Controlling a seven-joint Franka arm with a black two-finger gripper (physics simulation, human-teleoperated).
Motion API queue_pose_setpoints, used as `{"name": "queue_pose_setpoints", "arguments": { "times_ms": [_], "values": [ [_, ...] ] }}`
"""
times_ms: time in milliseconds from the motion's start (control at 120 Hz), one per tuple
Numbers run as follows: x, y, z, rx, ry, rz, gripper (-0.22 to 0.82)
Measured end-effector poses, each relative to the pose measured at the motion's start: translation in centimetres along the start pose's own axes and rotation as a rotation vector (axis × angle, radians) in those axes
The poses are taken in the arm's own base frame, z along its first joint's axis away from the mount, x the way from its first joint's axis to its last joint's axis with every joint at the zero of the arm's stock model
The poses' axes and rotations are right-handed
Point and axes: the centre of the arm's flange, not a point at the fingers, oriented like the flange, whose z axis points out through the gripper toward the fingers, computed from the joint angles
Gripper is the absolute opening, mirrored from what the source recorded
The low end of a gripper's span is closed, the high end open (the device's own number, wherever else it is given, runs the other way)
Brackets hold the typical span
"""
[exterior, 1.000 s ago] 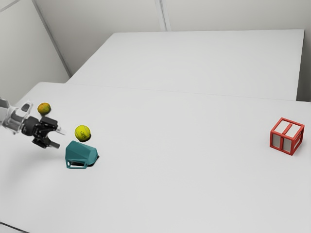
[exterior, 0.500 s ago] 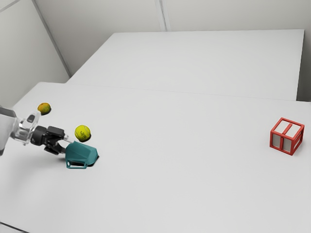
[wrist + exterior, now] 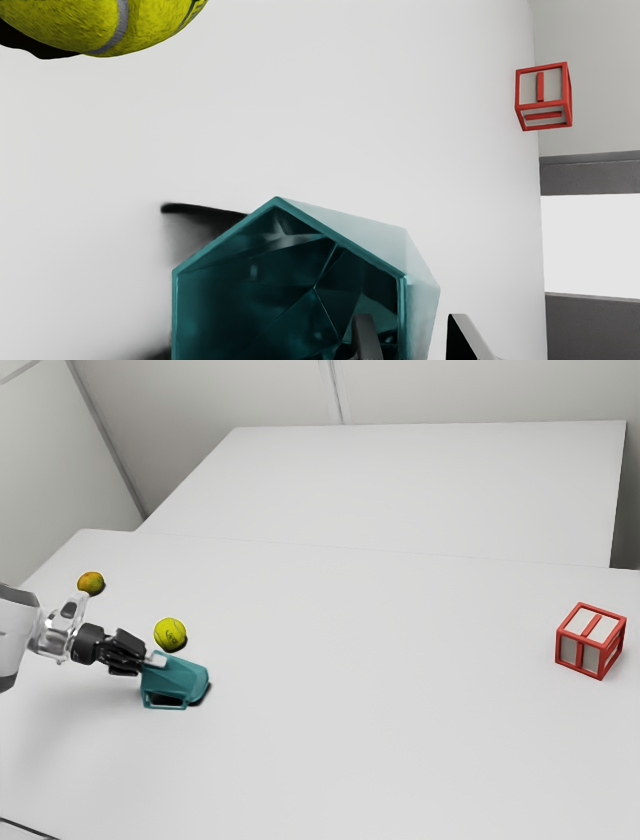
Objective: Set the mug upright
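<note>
One mug (image 3: 175, 678); one tennis ball (image 3: 170, 634); one orange fruit (image 3: 90, 583); one red-framed box (image 3: 581, 639).

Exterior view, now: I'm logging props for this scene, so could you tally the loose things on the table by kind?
Mug, teal: 1
Tennis ball: 1
Orange fruit: 1
Red-framed box: 1
Total: 4
</note>
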Motion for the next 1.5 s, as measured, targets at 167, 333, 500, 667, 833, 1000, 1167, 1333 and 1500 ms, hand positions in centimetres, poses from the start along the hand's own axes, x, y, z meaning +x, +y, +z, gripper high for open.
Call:
{"name": "queue_pose_setpoints", "arguments": {
  "times_ms": [167, 333, 500, 667, 833, 1000, 1167, 1333, 1500],
  "values": [
    [0.1, 0.0, 0.0, 0.004, 0.003, 0.004, -0.1],
    [0.7, 1.6, -0.2, 0.012, 0.003, 0.038, -0.15],
    [2.4, 6.2, 1.0, -0.001, -0.026, 0.118, -0.17],
    [7.5, 15.8, 3.6, 0.046, -0.126, 0.312, -0.15],
    [13.3, 25.4, 8.1, 0.344, -0.305, 0.59, -0.16],
    [16.0, 26.1, 12.7, 0.627, -0.349, 0.712, -0.16],
    [17.3, 24.1, 15.6, 0.801, -0.327, 0.74, -0.15],
    [16.5, 21.1, 17.8, 0.854, -0.322, 0.678, -0.16],
    [16.2, 19.7, 18.5, 0.872, -0.293, 0.612, -0.16]
  ]
}}
